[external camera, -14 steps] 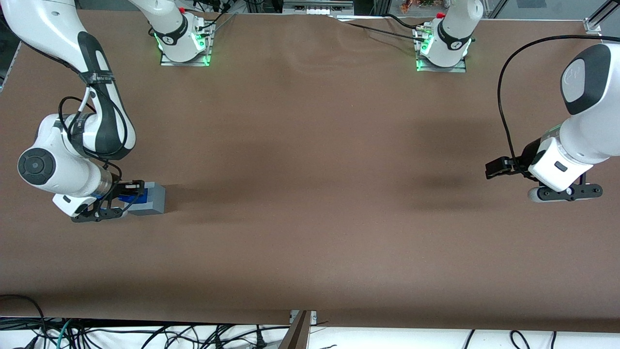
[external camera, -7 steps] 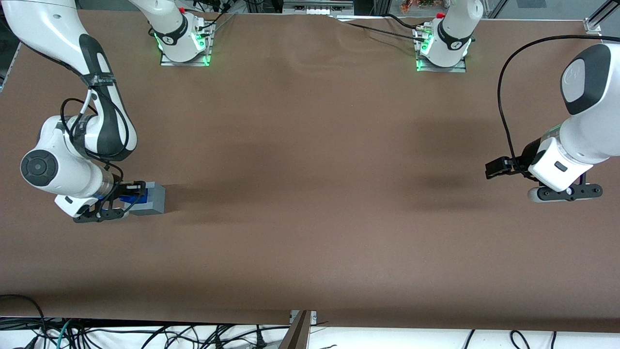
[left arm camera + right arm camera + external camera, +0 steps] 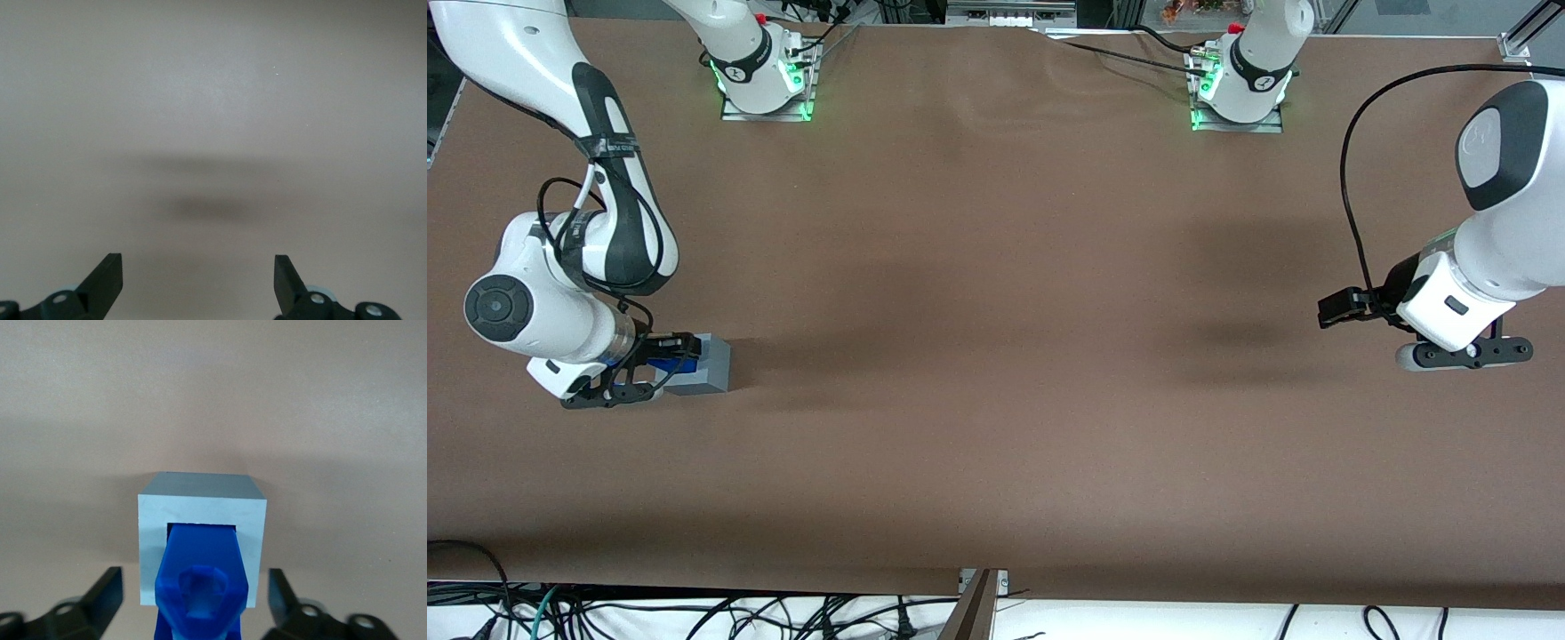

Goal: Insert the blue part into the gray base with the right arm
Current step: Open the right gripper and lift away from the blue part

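The gripper stands wide apart around the blue part, seemingly seated in the gray base. Withdraw straight, without nudging either.

Front view high, wide; wrist views close, downward

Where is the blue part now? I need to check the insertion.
The blue part sits in the gray base's recess, between the open gripper's fingers, toward the working arm's end of the table.
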You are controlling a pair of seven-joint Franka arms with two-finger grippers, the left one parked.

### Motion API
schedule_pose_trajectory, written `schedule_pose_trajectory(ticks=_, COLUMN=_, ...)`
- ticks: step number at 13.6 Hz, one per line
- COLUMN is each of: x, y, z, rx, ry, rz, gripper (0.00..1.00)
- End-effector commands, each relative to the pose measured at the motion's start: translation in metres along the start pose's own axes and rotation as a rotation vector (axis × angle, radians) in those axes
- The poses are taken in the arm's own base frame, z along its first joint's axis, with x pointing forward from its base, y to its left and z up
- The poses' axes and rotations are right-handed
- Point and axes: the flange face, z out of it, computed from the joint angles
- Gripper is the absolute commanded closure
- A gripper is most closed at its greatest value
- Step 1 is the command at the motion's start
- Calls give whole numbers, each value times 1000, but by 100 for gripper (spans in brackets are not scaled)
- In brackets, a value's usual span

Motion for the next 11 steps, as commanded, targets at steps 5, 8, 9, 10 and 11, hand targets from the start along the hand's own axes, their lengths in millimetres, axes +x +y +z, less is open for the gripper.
schedule_pose_trajectory(ticks=5, x=-16, y=0, z=-73, rx=22, ry=2, rz=4, gripper=1)
schedule_pose_trajectory(ticks=8, x=-41, y=-7, z=-165, rx=84, ry=20, rz=6, gripper=1)
schedule_pose_trajectory(ticks=9, x=-44, y=-9, z=-196, rx=83, ry=23, rz=-1, gripper=1)
schedule_pose_trajectory(ticks=10, x=-47, y=-9, z=-223, rx=87, ry=13, rz=-2, gripper=1)
schedule_pose_trajectory(ticks=11, x=-46, y=-9, z=-241, rx=89, ry=20, rz=-11, gripper=1)
